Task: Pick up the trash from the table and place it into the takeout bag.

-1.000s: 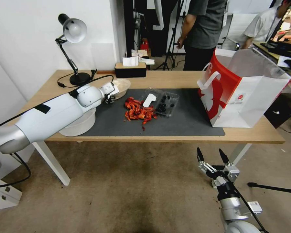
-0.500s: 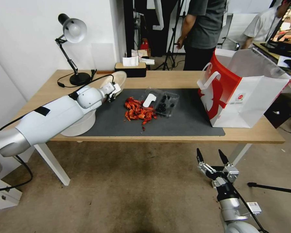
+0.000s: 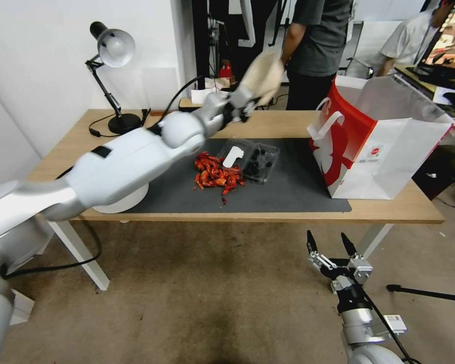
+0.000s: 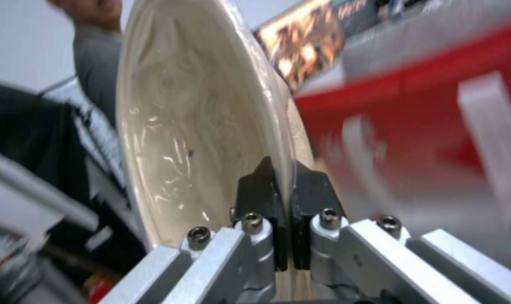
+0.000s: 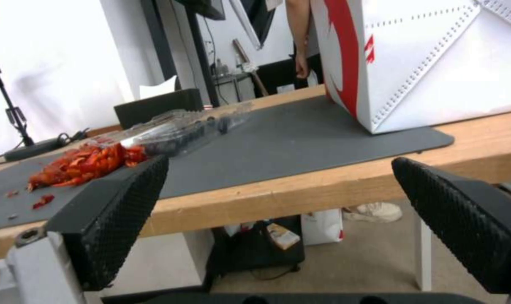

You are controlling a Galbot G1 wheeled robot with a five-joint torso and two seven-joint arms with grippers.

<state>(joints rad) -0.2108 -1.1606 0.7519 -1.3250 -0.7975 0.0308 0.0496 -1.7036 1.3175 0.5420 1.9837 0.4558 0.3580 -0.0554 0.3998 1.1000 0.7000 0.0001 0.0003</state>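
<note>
holding beige bowl (image 3: 262, 77) w/ left gripper (image 3: 244, 108)

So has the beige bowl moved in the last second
Yes. The left end effector has lifted the beige bowl off the table, carrying it from near the desk lamp toward the takeout bag.

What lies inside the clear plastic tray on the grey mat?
The clear plastic tray holds several small dark round pieces and one flat white piece. What they are cannot be told, and the tray's bottom beneath them is covered.
</note>
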